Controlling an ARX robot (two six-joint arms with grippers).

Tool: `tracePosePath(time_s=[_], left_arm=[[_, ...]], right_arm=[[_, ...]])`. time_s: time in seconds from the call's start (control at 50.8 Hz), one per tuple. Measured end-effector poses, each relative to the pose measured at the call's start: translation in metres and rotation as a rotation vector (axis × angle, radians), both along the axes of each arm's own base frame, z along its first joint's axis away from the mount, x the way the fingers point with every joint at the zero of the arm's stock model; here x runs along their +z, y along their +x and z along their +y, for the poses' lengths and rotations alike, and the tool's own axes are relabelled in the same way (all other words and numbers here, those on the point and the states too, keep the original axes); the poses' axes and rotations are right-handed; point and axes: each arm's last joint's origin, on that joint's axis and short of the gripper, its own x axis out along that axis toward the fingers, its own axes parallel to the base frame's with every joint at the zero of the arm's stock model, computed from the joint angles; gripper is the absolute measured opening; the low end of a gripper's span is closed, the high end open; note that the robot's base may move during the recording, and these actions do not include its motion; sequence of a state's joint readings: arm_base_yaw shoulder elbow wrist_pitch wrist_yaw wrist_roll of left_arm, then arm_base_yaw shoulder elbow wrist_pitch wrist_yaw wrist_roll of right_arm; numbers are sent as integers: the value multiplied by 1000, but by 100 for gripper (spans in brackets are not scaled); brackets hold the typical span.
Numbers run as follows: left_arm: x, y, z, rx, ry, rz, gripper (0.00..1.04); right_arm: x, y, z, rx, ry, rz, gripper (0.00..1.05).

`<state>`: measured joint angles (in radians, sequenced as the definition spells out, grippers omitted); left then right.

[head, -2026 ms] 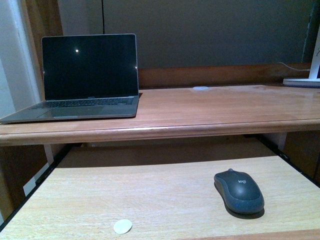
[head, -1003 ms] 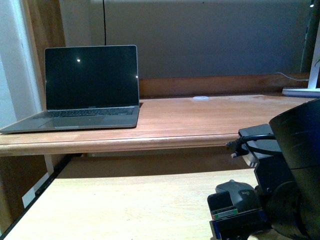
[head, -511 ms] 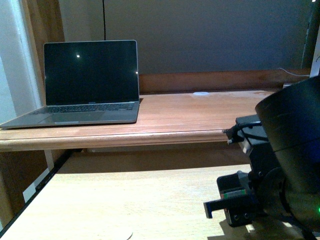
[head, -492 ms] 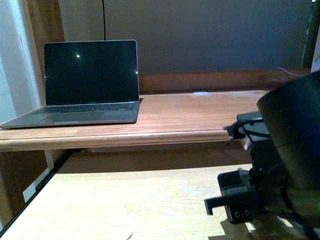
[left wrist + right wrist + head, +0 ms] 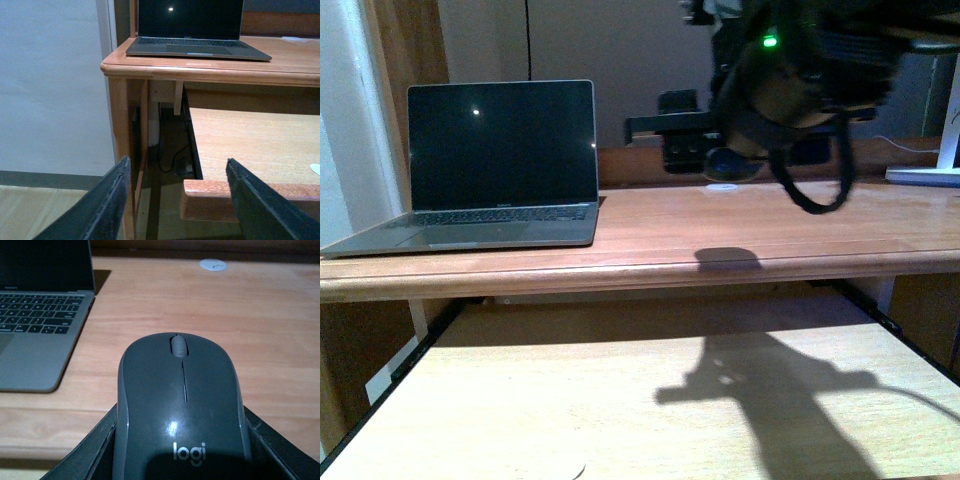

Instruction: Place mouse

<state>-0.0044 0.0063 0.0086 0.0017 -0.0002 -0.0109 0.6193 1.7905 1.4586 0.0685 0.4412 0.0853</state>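
Right arm high over the upper desk [image 5: 620, 225], right of the laptop [image 5: 500, 160]. We note its gripper [image 5: 182, 450] clamped on the mouse [image 5: 182, 405], fingers [image 5: 97, 457] pressed to both flanks. Mouse dark blue-grey, smooth dome, scroll wheel and "logi" mark on top, held in the air above the wood, its shadow near the desk's front edge. Left gripper [image 5: 177, 200] low beside the desk, fingers wide, nothing between. Pull-out shelf [image 5: 520, 400] carries a small white disc [image 5: 570, 472] at its near edge.
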Motion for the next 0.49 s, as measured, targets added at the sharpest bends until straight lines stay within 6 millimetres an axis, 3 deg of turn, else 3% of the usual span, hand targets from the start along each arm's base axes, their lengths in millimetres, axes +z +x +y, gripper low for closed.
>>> tracePosePath(time_s=[0.197,0.216,0.334,0.492], left_arm=[[0,0,0,0,0,0,98],[0,0,0,0,2,0,97],[0,0,0,0,2,0,97],[0,0,0,0,2,0,97]], right_arm=[[-13,42,53,-28,-44,14,55],[-51,78,103,-107,-205,30,55],[-64,89,104,-174,-253,31,55],[-67,97,98,-222,-262,7,78]])
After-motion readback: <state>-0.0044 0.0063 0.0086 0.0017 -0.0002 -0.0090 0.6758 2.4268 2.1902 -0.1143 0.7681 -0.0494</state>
